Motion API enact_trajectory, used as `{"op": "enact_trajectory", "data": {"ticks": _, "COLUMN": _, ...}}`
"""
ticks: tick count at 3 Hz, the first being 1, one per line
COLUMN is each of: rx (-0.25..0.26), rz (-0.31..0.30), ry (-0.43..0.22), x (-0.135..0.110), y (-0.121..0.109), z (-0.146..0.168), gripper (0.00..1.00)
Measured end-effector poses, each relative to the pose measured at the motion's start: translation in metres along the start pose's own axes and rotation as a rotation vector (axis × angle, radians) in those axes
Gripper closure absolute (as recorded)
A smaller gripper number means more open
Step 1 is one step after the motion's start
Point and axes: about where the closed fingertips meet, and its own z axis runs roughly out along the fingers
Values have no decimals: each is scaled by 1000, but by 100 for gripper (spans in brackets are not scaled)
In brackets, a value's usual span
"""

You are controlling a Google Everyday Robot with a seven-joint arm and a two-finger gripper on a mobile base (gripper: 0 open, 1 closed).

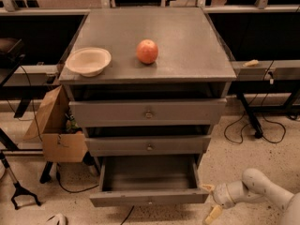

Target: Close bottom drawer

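Note:
The bottom drawer (149, 198) is the lowest of three grey drawers in the cabinet. It stands pulled far out, its shallow box open and empty, its flat front panel near the lower edge of the view. My gripper (209, 201) is at the lower right, just beside the right end of that front panel. One yellowish finger (206, 188) lies at the panel's right corner, the other (212, 214) points down toward the floor, so the fingers are spread apart with nothing between them. The white arm (262, 191) comes in from the right.
The two upper drawers (148, 112) are slightly out. On the cabinet top sit a cream bowl (88, 61) and a red-orange apple (147, 51). A cardboard box (54, 128) stands left of the cabinet. Cables (253, 130) lie on the floor at right.

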Motion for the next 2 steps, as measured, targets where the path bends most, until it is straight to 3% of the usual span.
{"op": "enact_trajectory", "data": {"ticks": 2, "rx": 41, "rz": 52, "ry": -10, "x": 39, "y": -15, "z": 18, "gripper": 42}}
